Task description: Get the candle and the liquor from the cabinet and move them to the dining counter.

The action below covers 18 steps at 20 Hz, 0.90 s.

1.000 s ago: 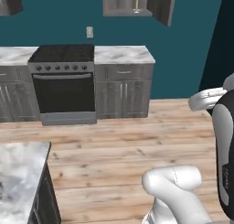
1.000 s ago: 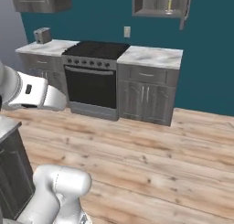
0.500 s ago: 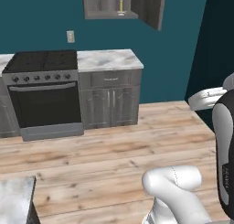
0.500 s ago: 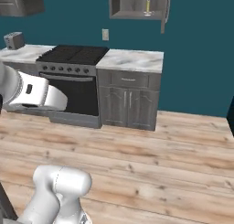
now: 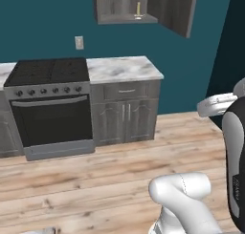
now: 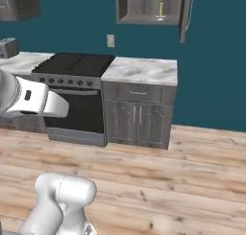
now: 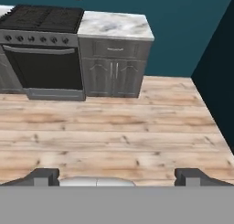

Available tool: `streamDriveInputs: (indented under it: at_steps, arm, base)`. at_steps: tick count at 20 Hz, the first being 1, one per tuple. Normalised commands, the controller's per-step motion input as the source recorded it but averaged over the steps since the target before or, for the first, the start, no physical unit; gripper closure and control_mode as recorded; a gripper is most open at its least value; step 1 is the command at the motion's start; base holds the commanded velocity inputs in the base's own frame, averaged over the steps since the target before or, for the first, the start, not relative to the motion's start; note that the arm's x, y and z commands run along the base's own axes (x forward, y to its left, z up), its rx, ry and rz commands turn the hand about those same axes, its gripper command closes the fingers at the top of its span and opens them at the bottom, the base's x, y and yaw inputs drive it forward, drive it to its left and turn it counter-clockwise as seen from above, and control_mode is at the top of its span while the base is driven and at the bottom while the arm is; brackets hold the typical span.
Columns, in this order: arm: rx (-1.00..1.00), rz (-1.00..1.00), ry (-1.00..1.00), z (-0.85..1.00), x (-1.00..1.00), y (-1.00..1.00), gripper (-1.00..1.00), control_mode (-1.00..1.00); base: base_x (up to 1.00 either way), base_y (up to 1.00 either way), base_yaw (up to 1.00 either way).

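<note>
We are at the approach step: nothing is picked up and the base stands far from the cabinet (image 5: 143, 6). The cabinet hangs high on the teal wall, door (image 6: 185, 13) swung open to the right, and the candle (image 5: 138, 9) stands upright on its shelf. We cannot spot the liquor in these frames. The pincer (image 7: 117, 176) is released, tips wide apart and empty, looking down over the wood floor (image 7: 119, 127).

Next, we judge, the base needs to close in on the cabinet, then the arm must reach high to the shelf for the candle.

Below the cabinet sits a small marble worktop (image 5: 123, 68) on grey base units; a stove (image 5: 50, 106) stands to its left. The open door could block a reach from the right.
</note>
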Motion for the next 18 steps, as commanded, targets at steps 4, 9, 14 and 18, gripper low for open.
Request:
streamDriveInputs:
  at_steps: [4,9,14,18]
  arm:
    - [0.0,0.0,0.0,0.0,0.0,0.0,-1.0,1.0]
    - [0.0,0.0,0.0,0.0,0.0,0.0,-1.0,1.0]
    - [0.0,0.0,0.0,0.0,0.0,0.0,-1.0,1.0]
    - [0.0,0.0,0.0,0.0,0.0,0.0,-1.0,1.0]
  base:
    - [1.0,0.09,0.0]
    - [1.0,-0.07,0.0]
    - [0.88,-0.17,-0.07]
    - [0.74,-0.22,-0.16]
